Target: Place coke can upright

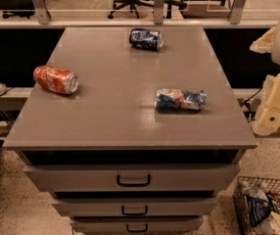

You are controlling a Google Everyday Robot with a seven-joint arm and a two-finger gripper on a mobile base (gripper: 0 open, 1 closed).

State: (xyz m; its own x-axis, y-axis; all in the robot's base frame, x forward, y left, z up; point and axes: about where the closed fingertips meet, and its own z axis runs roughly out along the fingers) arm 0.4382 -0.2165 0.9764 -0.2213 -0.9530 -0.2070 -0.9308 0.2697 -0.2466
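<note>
The coke can [56,79] is red-orange with white lettering. It lies on its side near the left edge of the grey cabinet top [125,111], with its silver top facing right. My gripper [272,112] hangs at the far right of the view, beyond the cabinet's right edge. It is well away from the coke can and touches nothing on the top.
A dark blue can [146,38] lies on its side near the back edge. A crinkled blue-white-red can [181,100] lies on its side at right of centre. The cabinet has several drawers [133,179] below. A wire basket [267,205] of items stands on the floor at lower right.
</note>
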